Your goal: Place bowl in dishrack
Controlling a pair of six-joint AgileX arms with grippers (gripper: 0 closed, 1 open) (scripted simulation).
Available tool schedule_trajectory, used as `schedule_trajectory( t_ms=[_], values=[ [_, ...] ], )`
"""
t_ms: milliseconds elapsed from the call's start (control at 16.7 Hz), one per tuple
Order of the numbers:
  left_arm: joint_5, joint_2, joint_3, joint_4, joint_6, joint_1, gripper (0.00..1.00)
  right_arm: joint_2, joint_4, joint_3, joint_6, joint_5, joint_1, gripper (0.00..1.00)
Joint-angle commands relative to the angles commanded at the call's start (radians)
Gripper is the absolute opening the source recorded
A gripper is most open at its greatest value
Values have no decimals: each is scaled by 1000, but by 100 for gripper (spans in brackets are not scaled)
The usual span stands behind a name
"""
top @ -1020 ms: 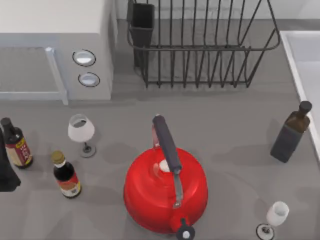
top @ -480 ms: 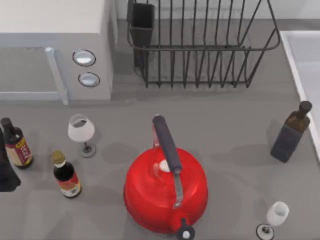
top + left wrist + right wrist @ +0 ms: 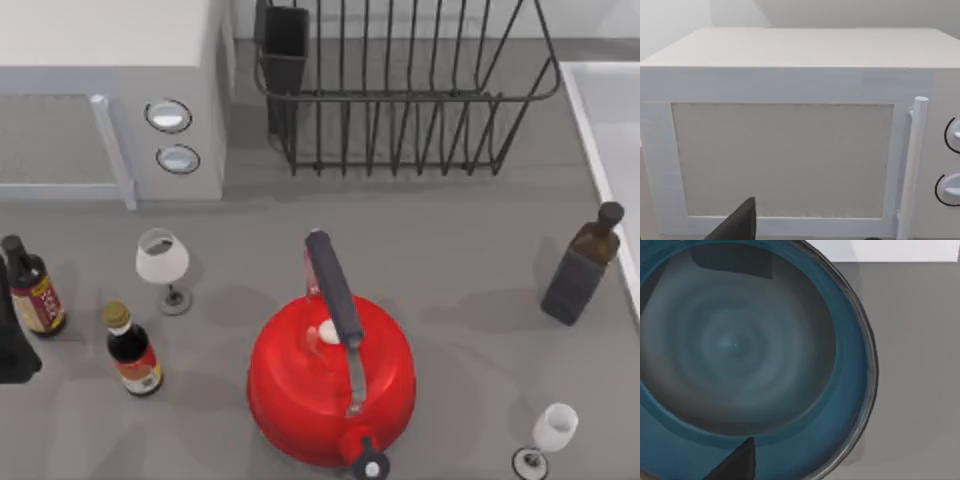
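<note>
Right tool: hangs directly above the bowl, looking straight down into its blue interior. One dark fingertip lies over the near inner wall and a second dark shape sits at the far side of the rim; whether the fingers are apart, together or clamped on the rim cannot be told.

Step in hand, as a judgement: approach or grasp of the bowl, with transfer not begun. The next move calls for a firm hold on the rim, a lift, then a carry over to the dishrack at the far edge of the worktop, passing clear of the red kettle.

Left tool: parked at the worktop's left edge, facing the white microwave; finger state cannot be told.

Other stock on the worktop: two wine glasses, two sauce bottles, one dark bottle.
</note>
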Motion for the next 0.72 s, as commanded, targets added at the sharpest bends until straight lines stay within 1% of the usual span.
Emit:
schedule_trajectory(
  t_ms=[360,480,720],
  values=[
    [0,0,0,0,0,0,100,97,280,-169,9,1,8,100],
    [0,0,0,0,0,0,100,113,314,-195,10,1,8,100],
    [0,0,0,0,0,0,100,114,316,-196,10,1,8,100]
  ],
)
